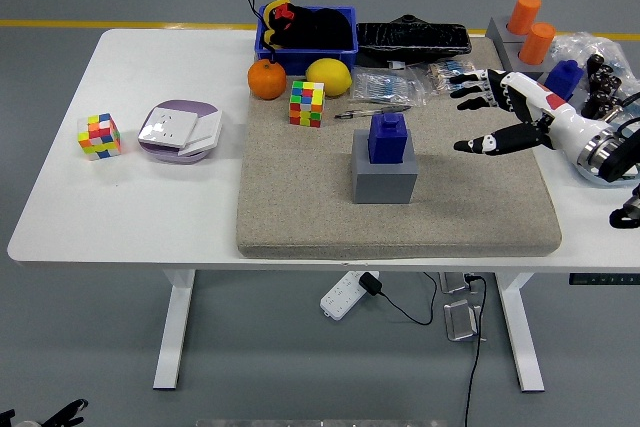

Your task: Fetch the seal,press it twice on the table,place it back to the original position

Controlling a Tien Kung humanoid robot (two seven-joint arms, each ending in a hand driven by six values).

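Seal (pixel 388 136) sits at the middle of the frame: a blue block with a smaller square knob on top, standing upright on a grey cube base (pixel 384 178). Both rest on a beige mat (pixel 300 217) that covers the right half of the white surface (pixel 130 207).

The right hand (pixel 505 112) comes in from the right edge, black fingers (pixel 478 144) spread and holding nothing, palm white with a red mark. It hovers over the mat to the right of the seal, apart from it, with bare mat between them.

Just above the seal lies a pen (pixel 372 112), and above that clear plastic packets (pixel 385 85) with blue contents. To the upper left of the seal stands a colourful cube (pixel 307 104), with an orange (pixel 267 79) and a lemon (pixel 328 76) behind it. A blue bin (pixel 306 44) holding dark items sits at the top, and a black pouch (pixel 413 38) lies to its right.

In the upper right corner, two orange cylinders (pixel 528 27) stand on a grey base, and a second blue block (pixel 563 78) shows just behind the hand.

On the left of the frame, off the mat, are another cube (pixel 100 136) and a lilac tray (pixel 180 132) with white pieces.
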